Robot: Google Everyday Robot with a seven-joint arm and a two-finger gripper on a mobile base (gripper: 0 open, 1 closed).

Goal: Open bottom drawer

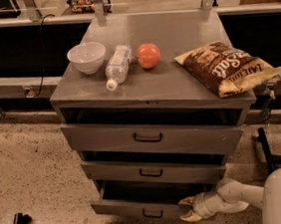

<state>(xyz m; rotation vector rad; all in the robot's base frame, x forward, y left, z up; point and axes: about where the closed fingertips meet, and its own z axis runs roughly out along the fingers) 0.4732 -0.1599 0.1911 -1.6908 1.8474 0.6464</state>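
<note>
The grey metal cabinet (pixel 153 87) has three drawers. The bottom drawer (pixel 135 208) is pulled out a little, with a dark gap above its shallow front and a small black loop handle (pixel 152 214). My gripper (pixel 189 208) is low at the right end of that drawer front, just right of the handle. Its two pale fingers (pixel 186 201) are spread apart with the drawer front's right end between them. The middle drawer (pixel 152 172) and the tall top drawer (pixel 151 139) also stand slightly out.
On the cabinet top lie a white bowl (pixel 86 57), a plastic bottle (pixel 116 66) on its side, a red apple (pixel 148 55) and a chip bag (pixel 226 67). A speckled floor (pixel 32 180) spreads to the left. A dark stand (pixel 264 148) is at the right.
</note>
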